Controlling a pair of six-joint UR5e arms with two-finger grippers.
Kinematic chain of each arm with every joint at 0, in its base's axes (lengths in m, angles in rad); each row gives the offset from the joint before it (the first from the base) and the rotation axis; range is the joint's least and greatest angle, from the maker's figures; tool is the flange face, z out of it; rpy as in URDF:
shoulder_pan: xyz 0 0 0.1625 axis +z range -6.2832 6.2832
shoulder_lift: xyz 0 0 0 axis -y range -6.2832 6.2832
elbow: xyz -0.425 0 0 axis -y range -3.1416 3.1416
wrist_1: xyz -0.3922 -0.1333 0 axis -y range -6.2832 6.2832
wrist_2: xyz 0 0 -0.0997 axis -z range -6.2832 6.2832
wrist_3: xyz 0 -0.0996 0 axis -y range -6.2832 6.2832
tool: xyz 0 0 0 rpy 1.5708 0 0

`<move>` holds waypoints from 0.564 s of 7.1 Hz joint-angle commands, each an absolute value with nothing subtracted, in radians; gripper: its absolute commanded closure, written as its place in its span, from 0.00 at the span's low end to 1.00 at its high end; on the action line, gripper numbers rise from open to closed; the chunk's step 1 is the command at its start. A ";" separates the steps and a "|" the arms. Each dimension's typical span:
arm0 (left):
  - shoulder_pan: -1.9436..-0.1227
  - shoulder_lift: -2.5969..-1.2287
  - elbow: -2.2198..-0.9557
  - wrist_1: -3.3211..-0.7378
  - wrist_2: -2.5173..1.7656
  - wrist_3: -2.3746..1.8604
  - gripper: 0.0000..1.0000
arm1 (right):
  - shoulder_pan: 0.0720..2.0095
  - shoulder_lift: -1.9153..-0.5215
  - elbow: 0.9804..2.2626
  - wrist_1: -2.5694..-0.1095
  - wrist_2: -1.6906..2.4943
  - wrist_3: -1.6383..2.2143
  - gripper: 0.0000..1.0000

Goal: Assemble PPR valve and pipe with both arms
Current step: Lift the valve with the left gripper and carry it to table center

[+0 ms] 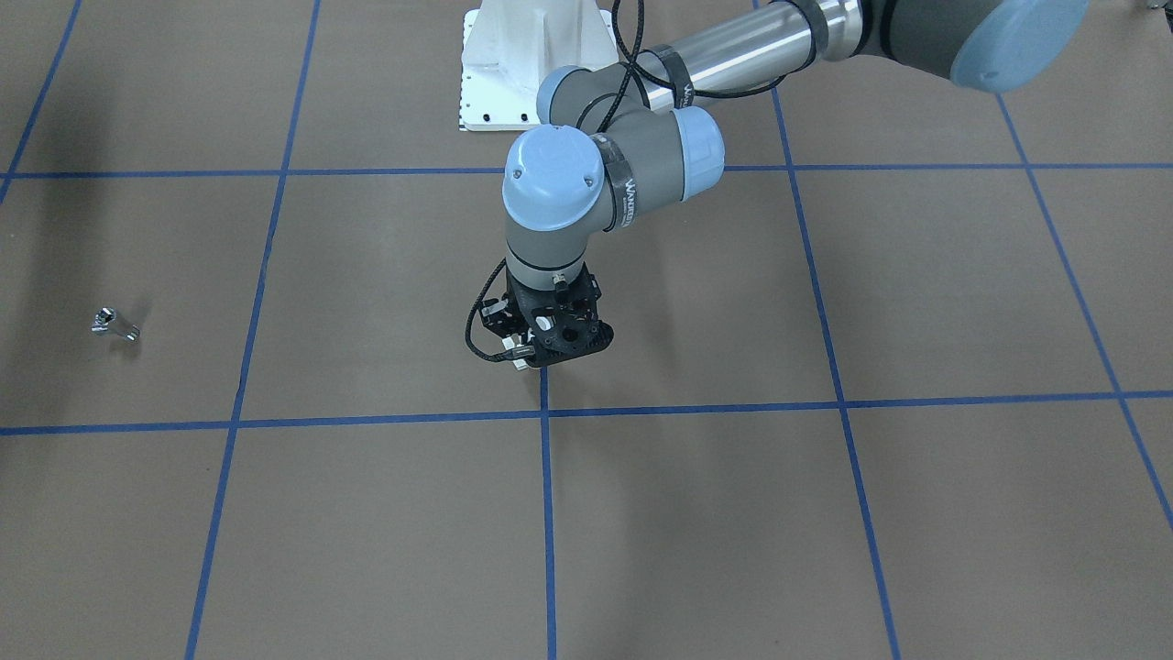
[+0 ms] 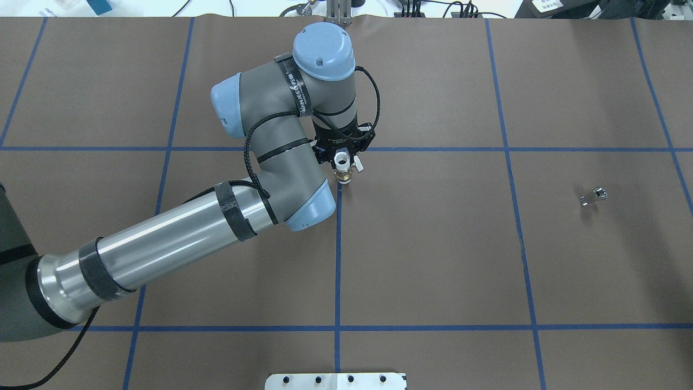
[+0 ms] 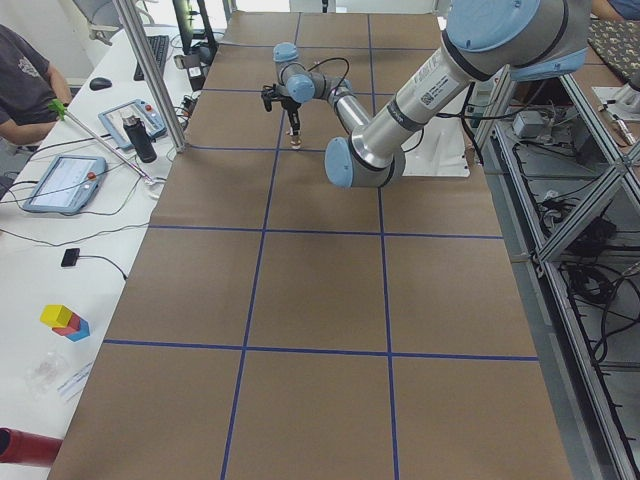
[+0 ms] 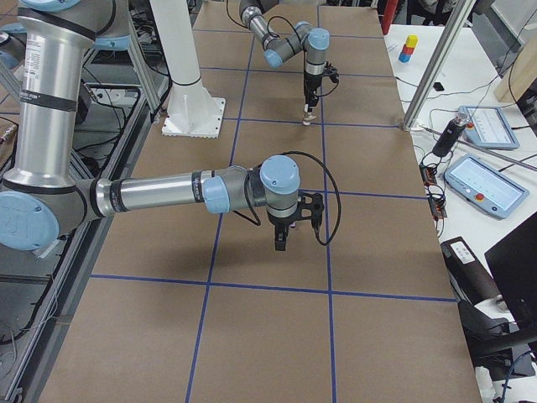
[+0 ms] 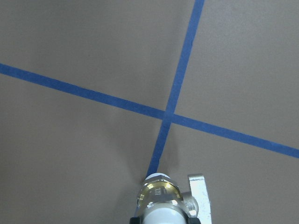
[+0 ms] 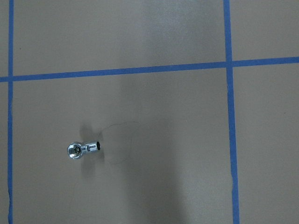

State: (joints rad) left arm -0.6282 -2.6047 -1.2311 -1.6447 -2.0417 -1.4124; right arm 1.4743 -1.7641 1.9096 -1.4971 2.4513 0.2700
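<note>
PPR valve (image 5: pixel 161 200) cut off at left wrist view's bottom edge, right gripper (image 4: pixel 279 247) jaws too small to read

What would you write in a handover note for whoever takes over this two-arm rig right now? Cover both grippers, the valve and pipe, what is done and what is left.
Left gripper: shut on the PPR valve, low over a blue tape crossing. Whether the valve touches the table cannot be told.
Right gripper: hangs above the table; open or shut cannot be told.
Pipe: lies alone on the table on the robot's right, ungripped.
Done: valve gripped.
Left: grip the pipe, then join the two.
</note>
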 commanded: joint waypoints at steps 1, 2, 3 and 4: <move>-0.627 -2.603 -1.235 -1.635 -2.043 -1.411 1.00 | 1.474 -1.764 1.908 -1.497 2.451 0.270 0.00; -0.627 -2.602 -1.238 -1.634 -2.043 -1.411 1.00 | 1.473 -1.764 1.908 -1.497 2.451 0.270 0.00; -0.627 -2.600 -1.238 -1.634 -2.043 -1.411 1.00 | 1.474 -1.764 1.907 -1.497 2.451 0.270 0.00; -0.627 -2.600 -1.239 -1.620 -2.043 -1.411 1.00 | 1.473 -1.764 1.905 -1.497 2.451 0.270 0.00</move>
